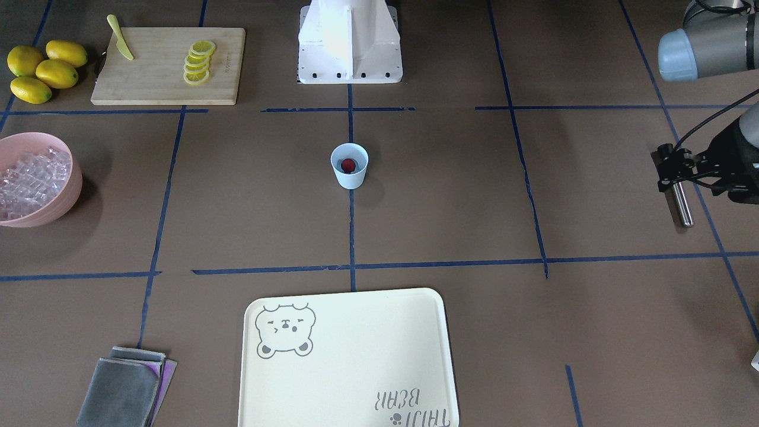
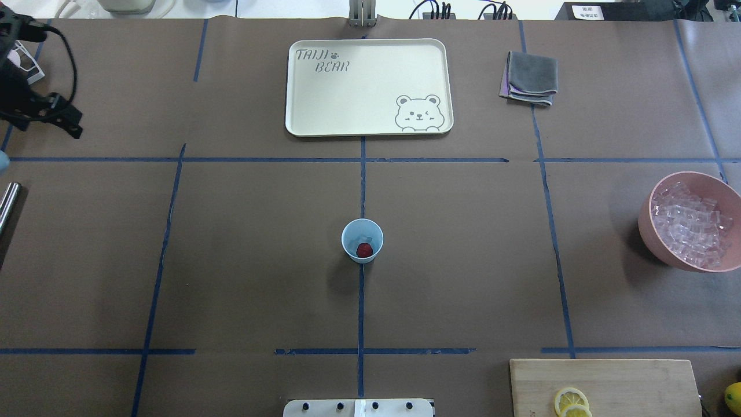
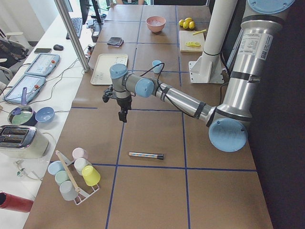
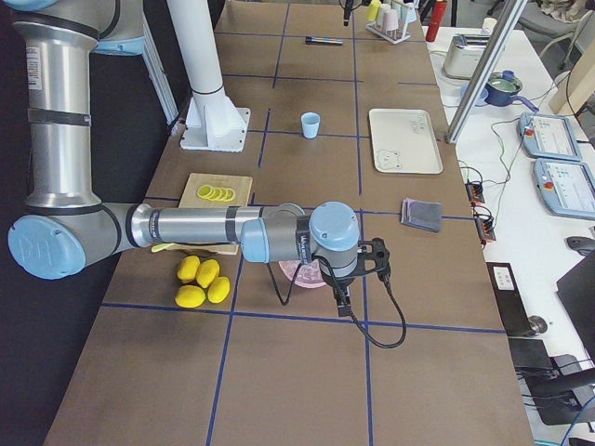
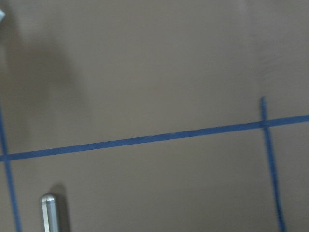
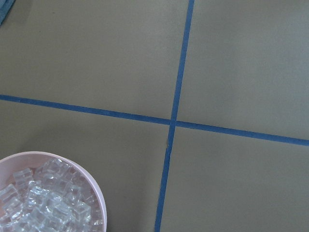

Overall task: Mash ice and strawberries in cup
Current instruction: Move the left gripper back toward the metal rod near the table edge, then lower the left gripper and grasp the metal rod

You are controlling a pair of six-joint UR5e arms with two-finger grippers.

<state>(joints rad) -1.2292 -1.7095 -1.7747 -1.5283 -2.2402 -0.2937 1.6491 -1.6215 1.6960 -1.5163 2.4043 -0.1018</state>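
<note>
The pale blue cup (image 1: 350, 173) (image 2: 362, 255) stands upright at the table's centre. A dark red strawberry (image 1: 348, 165) (image 2: 364, 250) lies in it, beside what looks like a clear cube. More ice (image 1: 26, 181) (image 2: 692, 226) (image 6: 43, 203) fills a pink bowl (image 2: 651, 231). My left gripper (image 1: 665, 169) (image 2: 69, 123) (image 3: 123, 115) hovers far to the robot's left, seemingly open and empty, above a metal rod (image 1: 682, 204) (image 3: 146, 155) (image 5: 50, 212) lying on the table. The right gripper (image 4: 342, 302) hangs just past the bowl. Whether it is open or shut I cannot tell.
A cream bear tray (image 2: 367, 87) and folded grey cloths (image 2: 529, 78) lie on the far side. A cutting board (image 1: 169, 65) carries lemon slices and a yellow knife, with whole lemons (image 1: 44, 70) beside it. A rack of cups (image 3: 74, 174) sits past the rod.
</note>
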